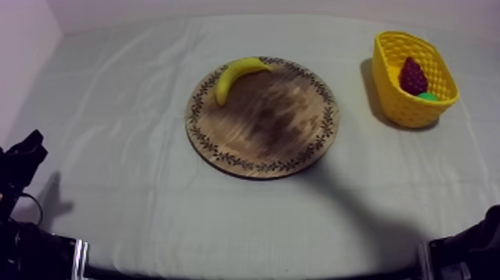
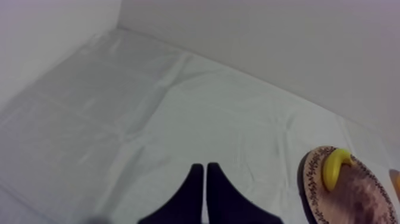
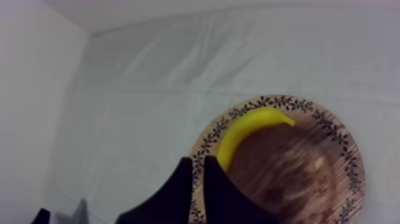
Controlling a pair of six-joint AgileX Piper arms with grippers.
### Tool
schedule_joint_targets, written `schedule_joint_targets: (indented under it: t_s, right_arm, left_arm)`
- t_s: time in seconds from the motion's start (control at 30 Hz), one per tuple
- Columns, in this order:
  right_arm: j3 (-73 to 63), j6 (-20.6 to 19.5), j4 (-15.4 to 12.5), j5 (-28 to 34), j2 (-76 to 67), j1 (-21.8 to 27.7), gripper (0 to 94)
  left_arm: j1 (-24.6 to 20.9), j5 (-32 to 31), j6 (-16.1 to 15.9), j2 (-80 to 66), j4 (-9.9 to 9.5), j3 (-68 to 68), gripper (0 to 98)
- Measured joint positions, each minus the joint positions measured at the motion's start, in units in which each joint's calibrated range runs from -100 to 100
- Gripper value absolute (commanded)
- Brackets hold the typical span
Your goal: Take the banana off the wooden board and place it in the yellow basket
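Banana [image 1: 239, 74] seen lying on wooden board [image 1: 275, 126], at its far-left rim.
L claw [image 2: 205, 179] & R claw [image 3: 198, 173] both closed on nothing; yellow basket [image 1: 402, 104] set at right of tabletop [image 1: 134, 193], w/ small red fruit [image 1: 413, 76] inside.

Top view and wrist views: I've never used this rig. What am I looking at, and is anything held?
Two robot arms stand at the sides of a cloth-covered table. The top view looks down from above; each wrist view rides on one arm, and the black wedge in it is that arm's own gripper. The left gripper and right gripper are both shut, holding nothing. The banana lies on the round board near its rim. The yellow basket holds a small red fruit and something green.
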Motion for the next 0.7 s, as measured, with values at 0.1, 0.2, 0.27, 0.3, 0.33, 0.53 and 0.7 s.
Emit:
schedule_joint_targets:
  t_s: [0.1,0.2,0.27,0.3,0.33,0.53,0.7]
  right_arm:
    - [1.00,-0.07,0.67,-2.45,2.72,-0.09,9.7]
    - [1.92,0.83,0.59,-4.26,3.91,-0.09,9.7]
    - [2.42,1.72,0.14,-5.50,4.17,-0.09,9.8]
    - [2.70,2.26,-0.11,-6.03,4.17,-0.09,9.8]
    - [2.97,2.61,-0.26,-6.41,4.26,-0.09,9.9]
    - [3.42,2.06,1.37,-6.31,5.61,-1.00,60.1]
    - [3.71,-0.79,4.89,-6.08,6.31,-2.02,85.9]
  left_arm:
    - [0.00,0.00,0.00,0.00,0.00,0.00,0.1]
    - [0.00,0.00,0.00,0.00,0.00,0.00,0.1]
    - [0.00,0.00,0.00,0.00,0.00,0.00,0.1]
    - [0.00,0.00,0.00,0.00,0.00,0.00,0.1]
    - [0.00,0.00,0.00,0.00,0.00,0.00,0.1]
    - [0.00,0.00,0.00,0.00,0.00,0.00,0.1]
    - [0.00,0.00,0.00,0.00,0.00,0.00,0.1]
